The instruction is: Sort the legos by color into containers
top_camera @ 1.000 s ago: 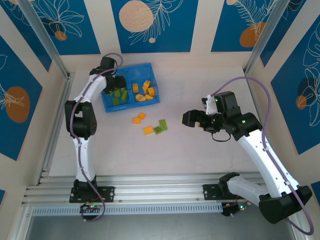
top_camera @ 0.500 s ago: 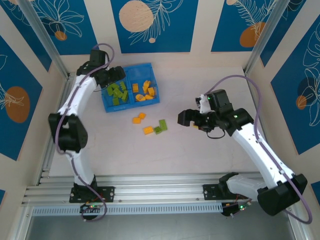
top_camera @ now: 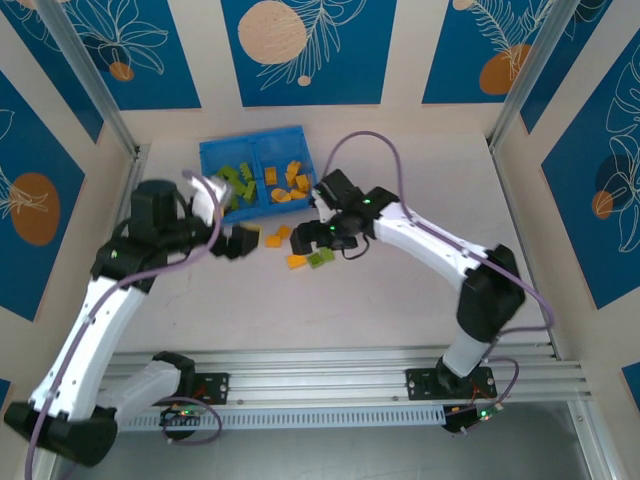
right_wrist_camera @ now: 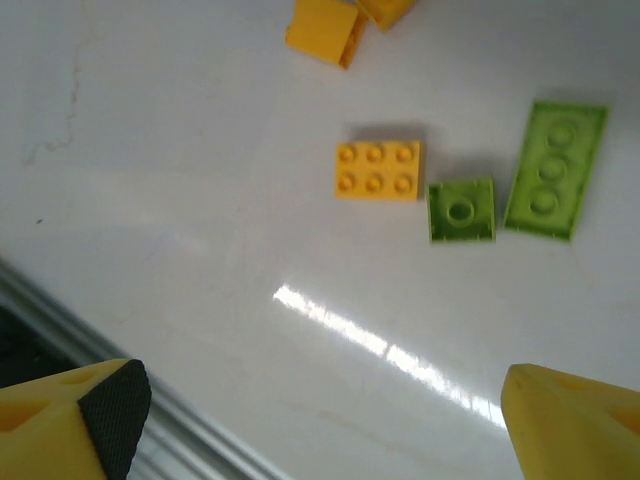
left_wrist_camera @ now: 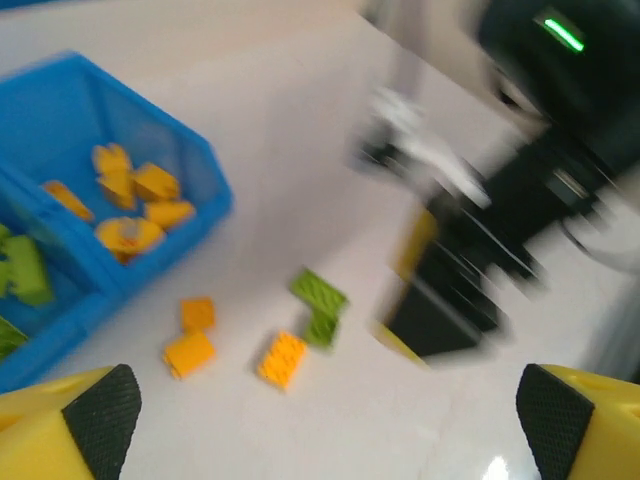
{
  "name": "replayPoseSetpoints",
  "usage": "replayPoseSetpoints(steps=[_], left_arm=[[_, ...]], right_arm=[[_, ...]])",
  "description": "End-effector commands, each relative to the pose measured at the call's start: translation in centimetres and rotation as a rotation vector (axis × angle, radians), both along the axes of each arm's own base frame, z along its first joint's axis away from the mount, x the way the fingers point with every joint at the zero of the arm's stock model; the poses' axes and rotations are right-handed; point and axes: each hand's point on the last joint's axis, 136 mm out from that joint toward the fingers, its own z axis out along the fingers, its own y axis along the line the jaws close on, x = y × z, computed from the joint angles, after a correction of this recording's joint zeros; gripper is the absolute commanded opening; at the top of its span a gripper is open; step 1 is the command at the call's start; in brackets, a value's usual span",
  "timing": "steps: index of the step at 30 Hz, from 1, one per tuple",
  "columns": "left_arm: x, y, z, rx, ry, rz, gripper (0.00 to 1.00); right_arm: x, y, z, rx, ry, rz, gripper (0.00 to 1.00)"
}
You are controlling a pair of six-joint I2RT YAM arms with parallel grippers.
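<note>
The blue tray [top_camera: 207, 160] stands at the back left, with lime green legos [top_camera: 236, 184] in its left compartment and orange-yellow legos [top_camera: 291, 180] in its right. Loose on the table lie three orange bricks [top_camera: 296, 261] and two green bricks [top_camera: 321, 254]. My left gripper [top_camera: 240, 243] hangs open just left of them, holding nothing. My right gripper [top_camera: 308, 236] hovers open over them. The right wrist view shows an orange brick [right_wrist_camera: 378, 170], a small green one [right_wrist_camera: 461, 210] and a long green one [right_wrist_camera: 556, 170] ahead of the open right gripper [right_wrist_camera: 335, 420]. The left wrist view is blurred, with the same bricks [left_wrist_camera: 282, 358] ahead of the open left gripper [left_wrist_camera: 325, 430].
The blurred right gripper body [left_wrist_camera: 450, 290] sits close to the right of the loose bricks in the left wrist view. An aluminium rail [top_camera: 300, 365] runs along the near edge. Patterned walls close in the table at the back and sides.
My left arm has swung from the tray up and toward the loose bricks. My right arm has swept left from the table's right side to above them. The bricks have not moved.
</note>
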Motion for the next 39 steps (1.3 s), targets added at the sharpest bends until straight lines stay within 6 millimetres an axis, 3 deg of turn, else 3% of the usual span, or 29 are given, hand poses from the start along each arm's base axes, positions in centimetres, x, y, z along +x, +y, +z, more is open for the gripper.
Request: replayPoseSetpoints(steps=[1, 6, 10, 14, 18, 25, 27, 30, 33, 35, 39], left_arm=[[-6.6, -1.0, -2.2, 0.080, -0.125, -0.300, 1.00], [-9.5, -0.1, -6.2, 0.149, -0.178, -0.363, 1.00], [-10.3, 0.2, -7.9, 0.172, -0.163, -0.376, 1.00], [-10.9, 0.3, -9.2, 0.218, -0.151, -0.416, 1.00], [-12.0, -0.2, -9.8, 0.219, -0.165, -0.497, 1.00], [-12.6, -0.6, -10.9, 0.247, -0.158, -0.560, 1.00], [-12.6, -0.6, -11.2, 0.261, -0.166, -0.567, 1.00], [-12.5, -0.6, -11.4, 0.269, -0.178, -0.571, 1.00], [-12.3, -0.7, -11.5, 0.274, -0.192, -0.568, 1.00], [-12.2, -0.7, -11.3, 0.277, -0.206, -0.561, 1.00], [-10.8, -0.8, -10.6, 0.271, -0.256, -0.498, 1.00]], right_arm=[[1.8, 1.6, -1.1, -0.130, -0.086, 0.099, 0.91], [3.4, 4.2, -5.6, -0.298, -0.083, 0.202, 0.93], [4.4, 4.6, -8.6, -0.362, -0.059, 0.218, 1.00], [4.3, 5.0, -10.8, -0.374, -0.012, 0.251, 1.00], [3.6, 5.1, -12.7, -0.373, 0.051, 0.260, 0.92], [2.5, 4.6, -14.2, -0.386, 0.102, 0.246, 0.78], [2.5, 4.2, -14.5, -0.404, 0.095, 0.233, 0.69], [2.6, 4.0, -13.9, -0.406, 0.079, 0.210, 0.59], [2.8, 4.2, -11.9, -0.356, 0.039, 0.189, 0.55], [3.0, 4.4, -9.8, -0.312, 0.000, 0.167, 0.54], [4.2, 4.9, -3.5, -0.197, -0.134, 0.110, 0.54]])
